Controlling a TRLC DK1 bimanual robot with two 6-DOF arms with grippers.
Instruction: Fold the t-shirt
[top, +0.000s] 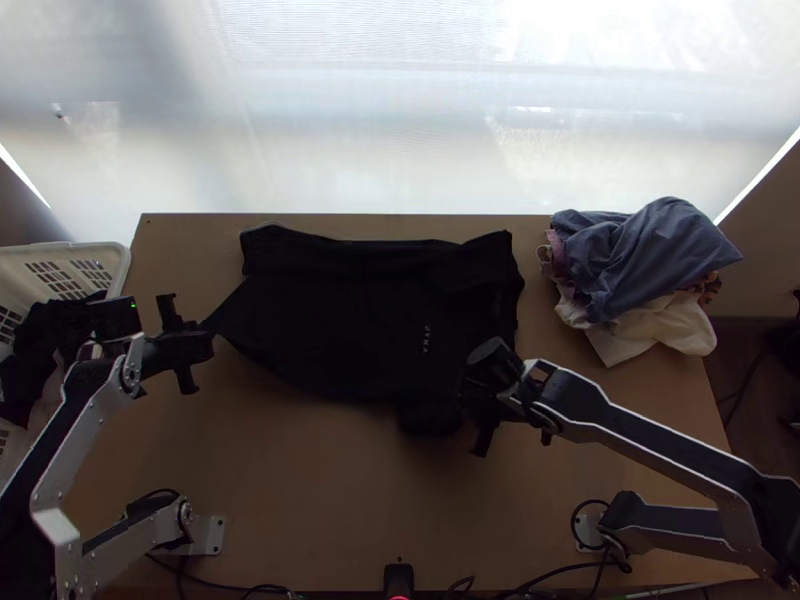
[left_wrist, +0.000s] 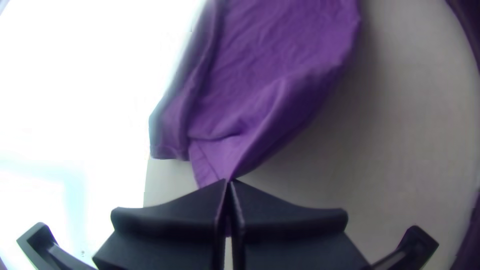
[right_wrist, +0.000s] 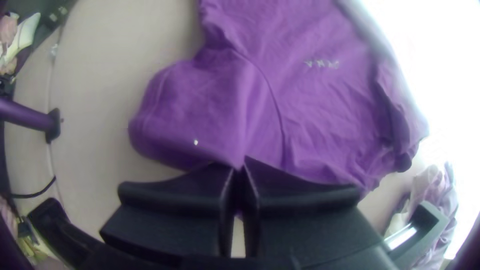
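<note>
top view: the left arm rises along the table's left side, bends, and levels its left gripper (top: 207, 338) toward the middle, low at the dark t-shirt (top: 350, 320)'s left near corner. the right arm stretches in from the lower right, its right gripper (top: 474, 400) angled down at the near side, by the sleeve (top: 430, 418).

the shirt lies mostly spread on the wooden table (top: 300, 480), near its far edge, long axis running left to right, neck end to the right, hem end to the left. the small chest print (top: 426, 340) sits toward the neck end; a strip along the far side looks folded over.

in the left wrist view the fingers are closed on the hem corner, drawn to a point. in the right wrist view they pinch cloth beside the sleeve seam (right_wrist: 272, 95).

a blue-grey garment (top: 660, 250) lies bunched over a cream one (top: 640, 345) at the right; a white basket (top: 118, 262) stands at the left.
</note>
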